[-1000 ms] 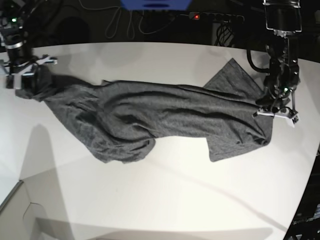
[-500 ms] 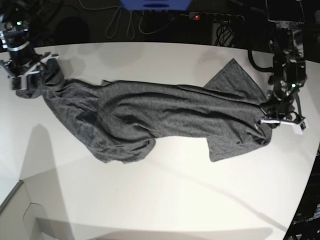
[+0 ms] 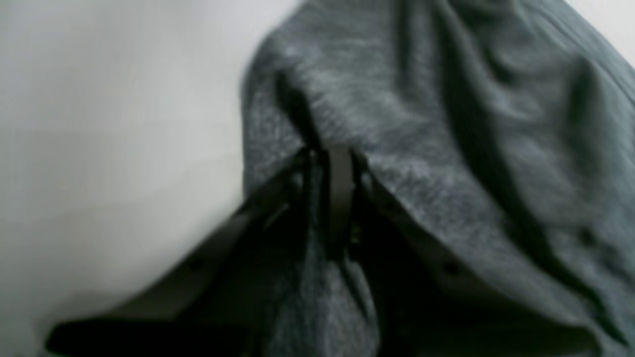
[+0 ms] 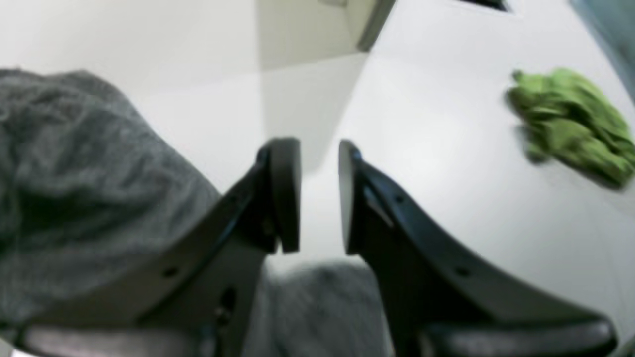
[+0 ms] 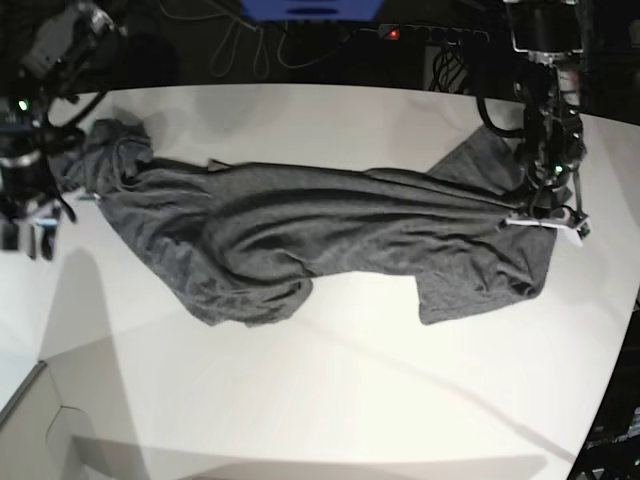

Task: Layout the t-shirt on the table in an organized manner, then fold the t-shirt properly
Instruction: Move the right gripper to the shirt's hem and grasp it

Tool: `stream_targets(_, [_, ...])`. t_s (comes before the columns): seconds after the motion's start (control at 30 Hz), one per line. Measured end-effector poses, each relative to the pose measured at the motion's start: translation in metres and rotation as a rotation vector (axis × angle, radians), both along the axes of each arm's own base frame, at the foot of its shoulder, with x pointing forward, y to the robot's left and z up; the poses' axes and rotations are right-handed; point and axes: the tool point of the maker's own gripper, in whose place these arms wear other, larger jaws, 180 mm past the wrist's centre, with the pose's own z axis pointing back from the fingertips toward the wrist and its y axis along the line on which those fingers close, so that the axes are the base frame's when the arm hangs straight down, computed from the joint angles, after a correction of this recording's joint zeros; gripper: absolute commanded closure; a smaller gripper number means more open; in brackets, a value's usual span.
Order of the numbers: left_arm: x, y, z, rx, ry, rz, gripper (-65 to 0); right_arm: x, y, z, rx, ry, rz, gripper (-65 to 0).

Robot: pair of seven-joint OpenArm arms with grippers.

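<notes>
Gripping t-shirt (left hand)

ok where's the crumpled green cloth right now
Only the right wrist view shows the crumpled green cloth: it lies on the white table at upper right, apart from the open right gripper.

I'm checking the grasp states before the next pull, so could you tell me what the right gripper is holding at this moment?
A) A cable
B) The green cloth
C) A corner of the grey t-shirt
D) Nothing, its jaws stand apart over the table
D: in the right wrist view the right gripper shows bare white table between its parted jaws, with the t-shirt lying off to one side and the green cloth lying apart.
</notes>
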Motion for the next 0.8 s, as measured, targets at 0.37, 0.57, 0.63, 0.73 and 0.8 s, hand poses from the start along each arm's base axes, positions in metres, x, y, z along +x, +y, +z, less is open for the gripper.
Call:
stream_targets(0.37, [-0.038, 0.061, 0.006, 0.004, 0.033, 0.119, -6.6, 0.094, 0.090, -0.093, -0.025, 0.302, 0.273, -14.5])
stream_targets(0.57, [-0.047, 0.070, 0.006, -0.002, 0.038, 0.156, -6.6, 0.132, 0.116, -0.090, 0.044, 0.323, 0.309, -29.7])
stream_targets(0.63, [-0.047, 0.071, 0.006, 0.002, 0.037, 0.155, -6.6, 0.142, 0.126, -0.087, 0.048, 0.352, 0.323, -37.3])
stream_targets(0.73, [-0.047, 0.071, 0.006, 0.004, 0.037, 0.155, -6.6, 0.150, 0.153, -0.090, 0.030, 0.399, 0.391, -43.5])
stream_targets(0.8, [-0.047, 0.070, 0.005, 0.001, 0.038, 0.156, -6.6, 0.149, 0.182, -0.096, 0.023, 0.420, 0.458, -43.8])
